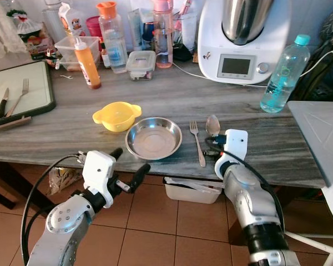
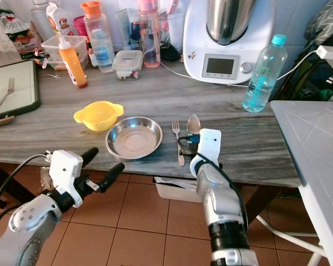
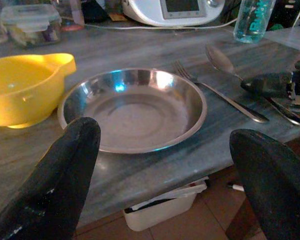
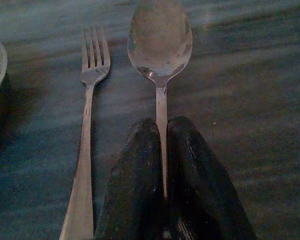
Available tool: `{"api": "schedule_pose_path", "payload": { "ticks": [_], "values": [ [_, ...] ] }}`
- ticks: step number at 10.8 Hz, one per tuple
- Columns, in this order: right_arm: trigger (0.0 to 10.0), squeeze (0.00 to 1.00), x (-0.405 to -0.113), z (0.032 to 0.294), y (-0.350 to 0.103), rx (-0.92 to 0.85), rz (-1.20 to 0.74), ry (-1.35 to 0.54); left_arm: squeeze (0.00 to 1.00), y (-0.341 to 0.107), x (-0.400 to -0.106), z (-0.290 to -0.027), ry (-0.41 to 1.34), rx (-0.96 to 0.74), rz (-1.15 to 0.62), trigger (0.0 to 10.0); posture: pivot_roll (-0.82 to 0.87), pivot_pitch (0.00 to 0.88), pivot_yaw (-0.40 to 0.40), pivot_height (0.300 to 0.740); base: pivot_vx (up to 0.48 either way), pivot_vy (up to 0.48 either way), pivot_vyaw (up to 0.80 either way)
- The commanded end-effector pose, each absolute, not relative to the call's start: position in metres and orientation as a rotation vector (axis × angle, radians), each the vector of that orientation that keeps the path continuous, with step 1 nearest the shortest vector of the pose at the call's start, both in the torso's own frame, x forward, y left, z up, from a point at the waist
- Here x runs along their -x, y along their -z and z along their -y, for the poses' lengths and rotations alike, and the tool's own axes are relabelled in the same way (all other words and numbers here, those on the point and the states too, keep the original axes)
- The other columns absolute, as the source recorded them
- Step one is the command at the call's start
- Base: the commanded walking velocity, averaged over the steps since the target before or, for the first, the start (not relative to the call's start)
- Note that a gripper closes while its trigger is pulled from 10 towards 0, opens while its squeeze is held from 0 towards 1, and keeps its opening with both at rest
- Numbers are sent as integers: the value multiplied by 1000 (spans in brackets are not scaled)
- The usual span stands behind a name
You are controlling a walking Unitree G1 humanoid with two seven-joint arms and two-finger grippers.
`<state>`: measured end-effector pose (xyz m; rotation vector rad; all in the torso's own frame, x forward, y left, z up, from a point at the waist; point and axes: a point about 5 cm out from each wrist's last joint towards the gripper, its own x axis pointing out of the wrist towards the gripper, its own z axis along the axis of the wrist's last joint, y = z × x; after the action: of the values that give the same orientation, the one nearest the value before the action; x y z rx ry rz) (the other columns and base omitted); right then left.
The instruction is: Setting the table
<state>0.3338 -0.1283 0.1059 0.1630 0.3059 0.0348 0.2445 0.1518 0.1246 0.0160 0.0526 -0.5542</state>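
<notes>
So the right end effector (image 4: 162, 145) is down on the table (image 1: 155, 91) with its two black fingers (image 4: 135, 170) clenched on the handle of the spoon (image 4: 160, 40). The spoon bowl sticks out straight ahead of the fingertips, flat on the wood-grain top. Just beside that end effector, on the robot's left of it, the fork (image 4: 87, 100) lies parallel to the spoon, close but not touching. Further that same way sits the steel plate (image 1: 154, 138), and touching or nearly touching the plate's far-left rim (hard to tell from up here) is the yellow bowl (image 1: 116, 116).

The left end effector (image 1: 131, 168) hangs off the near edge of the table, fingers spread wide and holding nothing. The plate is right in front of it, between the two fingers (image 3: 65, 165) in the wrist view, with the yellow bowl off to its left.

Beyond all that, well away from both end effectors, there's a kitchen machine (image 1: 241, 39), a blue water bottle (image 1: 284, 73) and an orange sauce bottle (image 1: 87, 62).
</notes>
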Motion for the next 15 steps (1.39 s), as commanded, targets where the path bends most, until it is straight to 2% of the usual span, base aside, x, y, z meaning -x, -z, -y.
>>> {"api": "schedule_pose_path", "payload": {
  "ticks": [1, 10, 15],
  "values": [
    [10000, 0, -338, 126, -108, -190, -302, -30, 0, -124, -246, -150, 558, -23, -54, 10000, 58, 84, 52, 740, 0, 0, 0],
    [10000, 0, -357, 130, -107, -253, -325, -1, 0, -135, -241, -137, 573, -11, -38, 10000, 66, 88, 51, 740, 0, 0, 0],
    [10000, 0, -352, 125, -97, -240, -371, -46, 0, -136, -240, -136, 572, -10, -46, 10000, 63, 88, 46, 740, 0, 0, 0]
  ]
}}
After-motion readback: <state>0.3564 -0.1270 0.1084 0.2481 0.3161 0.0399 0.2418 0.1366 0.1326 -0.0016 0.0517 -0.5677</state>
